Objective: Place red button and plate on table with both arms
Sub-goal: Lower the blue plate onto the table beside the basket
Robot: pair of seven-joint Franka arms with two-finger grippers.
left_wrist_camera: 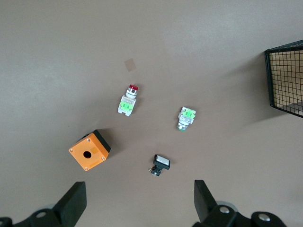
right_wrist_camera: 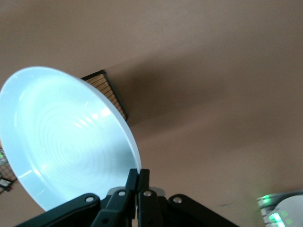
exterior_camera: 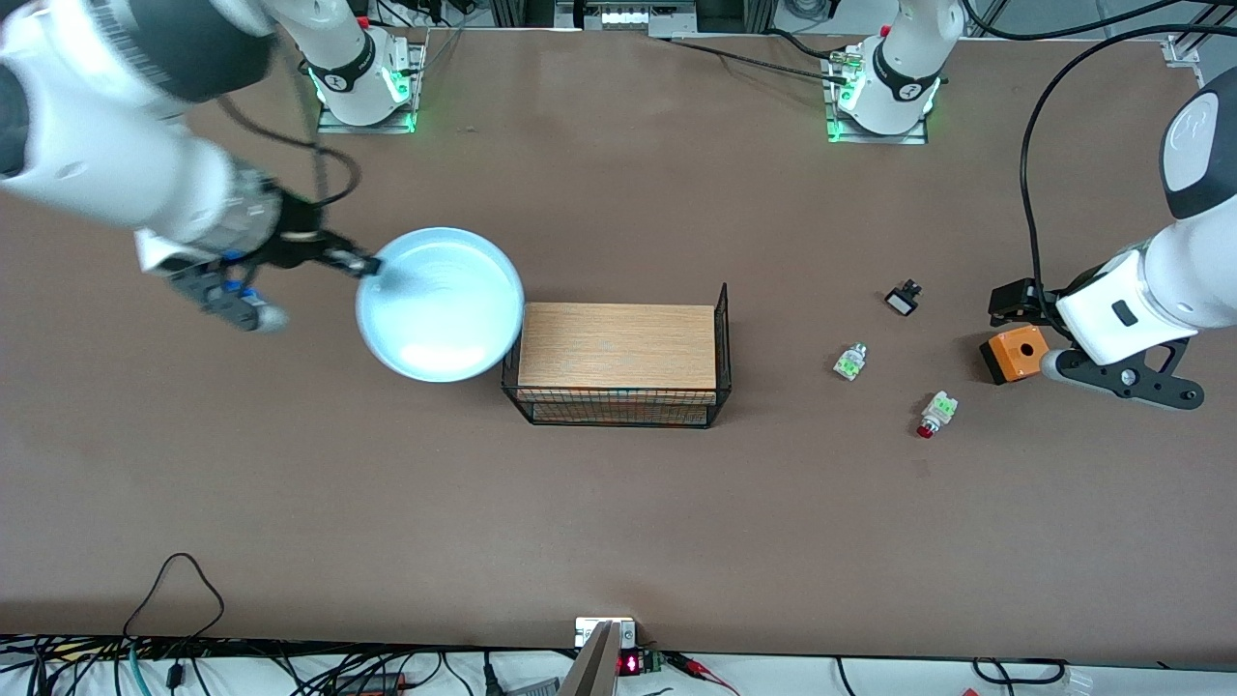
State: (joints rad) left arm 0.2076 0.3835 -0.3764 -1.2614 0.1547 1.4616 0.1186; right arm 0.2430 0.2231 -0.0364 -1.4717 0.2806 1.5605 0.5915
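The pale blue plate (exterior_camera: 440, 304) is held up, tilted, over the brown table (exterior_camera: 676, 512) beside the wire basket. My right gripper (exterior_camera: 367, 266) is shut on its rim, as the right wrist view shows for the gripper (right_wrist_camera: 138, 177) and the plate (right_wrist_camera: 66, 142). The red button (exterior_camera: 935, 413) lies on the table toward the left arm's end, and it also shows in the left wrist view (left_wrist_camera: 127, 100). My left gripper (exterior_camera: 1015, 302) hangs open and empty above the table next to the orange box; its fingers stand wide apart (left_wrist_camera: 138, 195).
A black wire basket (exterior_camera: 618, 362) with a wooden board stands mid-table. Near the red button lie a white-green part without a cap (exterior_camera: 849, 362), a small black switch part (exterior_camera: 903, 298) and an orange box with a round hole (exterior_camera: 1015, 354).
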